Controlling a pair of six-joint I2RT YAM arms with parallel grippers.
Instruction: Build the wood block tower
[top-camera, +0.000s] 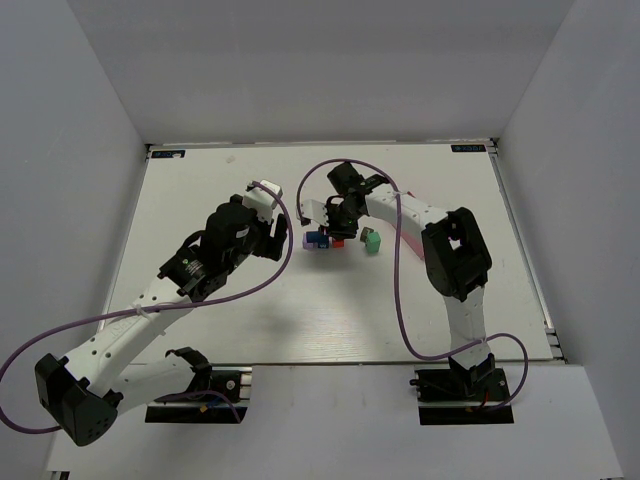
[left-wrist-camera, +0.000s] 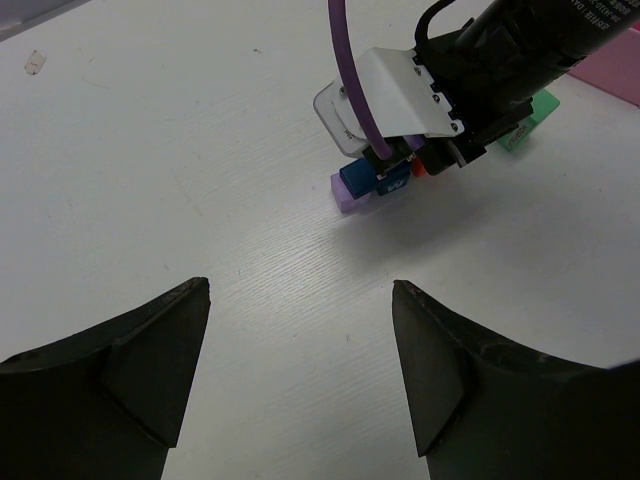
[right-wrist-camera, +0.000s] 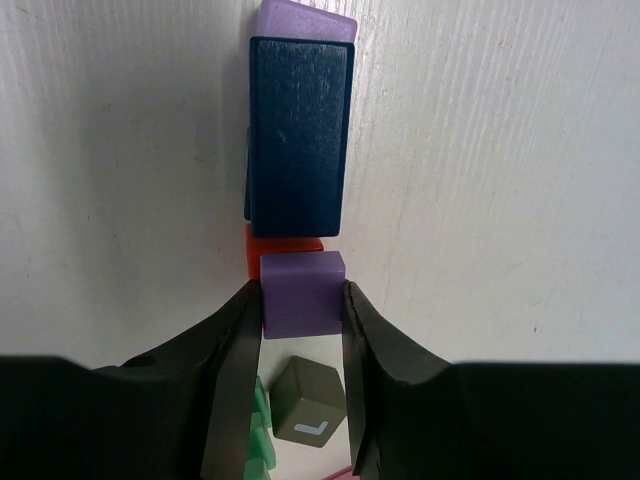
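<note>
My right gripper (right-wrist-camera: 302, 288) is shut on a purple cube (right-wrist-camera: 302, 300) and holds it over a red block (right-wrist-camera: 285, 243). Beyond it a dark blue brick (right-wrist-camera: 298, 135) lies on a lilac block (right-wrist-camera: 305, 18). In the top view the right gripper (top-camera: 336, 226) hangs over this cluster: lilac (top-camera: 308, 241), blue (top-camera: 320, 239), red (top-camera: 338, 242). A green block (top-camera: 371, 240) lies just right of it. My left gripper (left-wrist-camera: 300, 290) is open and empty, a short way left of the cluster (left-wrist-camera: 362, 180), above bare table.
A dark olive cube with a pale mark (right-wrist-camera: 310, 405) and a green toothed piece (right-wrist-camera: 256, 425) lie under my right gripper's palm. A pink tray (left-wrist-camera: 612, 70) sits behind the right arm. The table has white walls on three sides.
</note>
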